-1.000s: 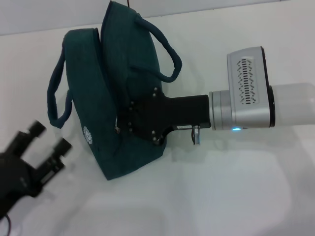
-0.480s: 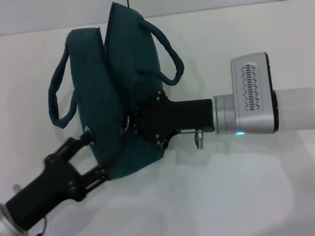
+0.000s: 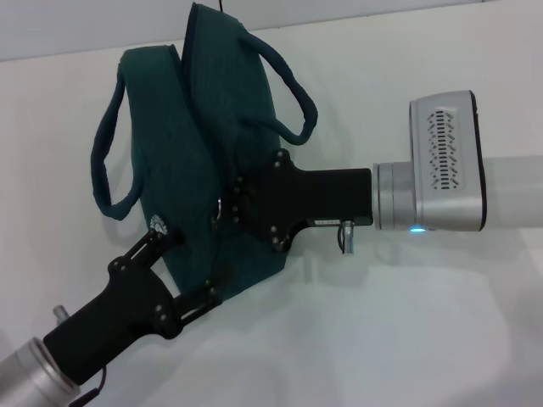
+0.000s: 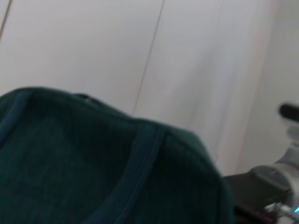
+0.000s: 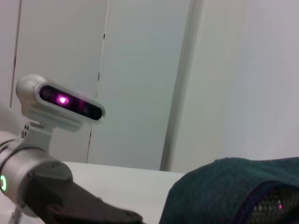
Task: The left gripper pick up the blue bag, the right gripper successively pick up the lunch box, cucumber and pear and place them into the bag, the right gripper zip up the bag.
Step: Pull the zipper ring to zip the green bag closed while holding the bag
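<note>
**Zip stage: both claws on the bag, nothing else in sight**

Bag point(image 3: 191, 161) sits on the white table point(image 3: 407, 339), toward the far-left part, leaning on its side with both loop handles splayed out. No lunch box, cucumber or pear visible anywhere on the table; I can't see inside the bag, so I judge, not confirm, that they are packed.

Left gripper point(image 3: 182, 267) comes in from the near-left corner. Its fingers are spread and straddle the bag's lower near edge, one finger by the white logo, the other under the bottom corner. I read it as bracing or about to clamp; whether it grips fabric I cannot tell. Left wrist view shows teal fabric point(image 4: 93, 168) at close range in its lower left part, which fits contact.

Right gripper point(image 3: 225, 208) reaches across from the right edge, tip pressed against the bag's side where a small metal ring shows, probably the zipper pull. Its fingers are nearly closed, most likely on something. Right wrist view shows a bag edge point(image 5: 233, 191) and the left arm's wrist.

My read: the zipping step is in hand. Next I need the left claw holding the bag firm, then the right drawing the pull along the zipper line without dragging the bag across the table.
</note>
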Robot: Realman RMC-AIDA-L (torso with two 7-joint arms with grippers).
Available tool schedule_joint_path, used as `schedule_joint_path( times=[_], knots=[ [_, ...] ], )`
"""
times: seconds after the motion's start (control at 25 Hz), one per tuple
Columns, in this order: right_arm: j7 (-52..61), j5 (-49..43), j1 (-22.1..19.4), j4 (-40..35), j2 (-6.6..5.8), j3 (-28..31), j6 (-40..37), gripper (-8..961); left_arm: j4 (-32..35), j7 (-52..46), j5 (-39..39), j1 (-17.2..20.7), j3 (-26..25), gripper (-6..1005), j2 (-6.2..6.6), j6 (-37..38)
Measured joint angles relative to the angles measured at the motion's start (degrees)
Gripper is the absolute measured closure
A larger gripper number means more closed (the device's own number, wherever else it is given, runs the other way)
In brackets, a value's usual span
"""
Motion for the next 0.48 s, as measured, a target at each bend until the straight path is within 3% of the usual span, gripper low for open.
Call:
schedule_joint_path(
  times=[0.36,0.48],
  knots=[
    [-0.11,0.91,-0.75,-0.47,0.00,-0.18,-0.85,903,0.91,5.58,-1.92,0.26,-0.09,132,-0.12,-6.12],
    [-0.12,0.92,-0.81,-0.28,0.00,-0.17,-0.85,894,1.35,6.80,-1.93,0.23,-0.08,251,-0.03,-6.24]
  ],
)
